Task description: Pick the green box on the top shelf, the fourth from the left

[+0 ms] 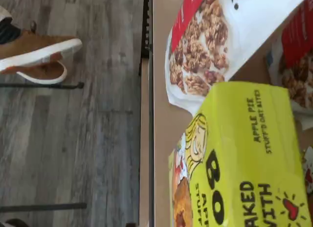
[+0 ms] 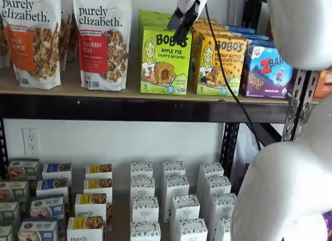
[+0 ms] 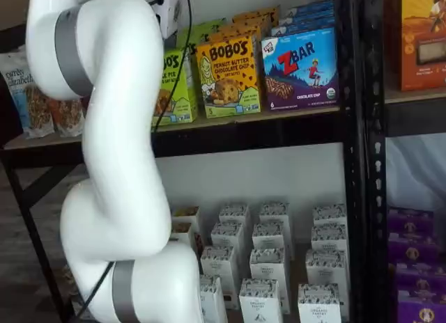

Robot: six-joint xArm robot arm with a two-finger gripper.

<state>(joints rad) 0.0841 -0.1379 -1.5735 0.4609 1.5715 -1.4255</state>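
Hanging over the top edge of the green box [image 2: 165, 62], the claw [image 2: 181, 34] shows its black fingers side-on, so I cannot tell how wide it stands. The box sits upright on the top shelf [image 2: 129, 107], the granola bag [image 2: 104, 41] at nine o'clock and the yellow box [image 2: 220, 65] a narrow gap away at three. Lowering well probably means centring over the carton's top and clearing both neighbours.

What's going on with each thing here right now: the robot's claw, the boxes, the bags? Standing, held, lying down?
gripper: at the green box's top front edge, fingers side-on, open or shut unclear.
green box: upright on the top shelf, not lifted.
yellow-orange box: upright beside it, untouched.
blue bar box: upright, untouched.
granola bags: standing, sealed.
white cartons: upright in rows on the lower shelf.
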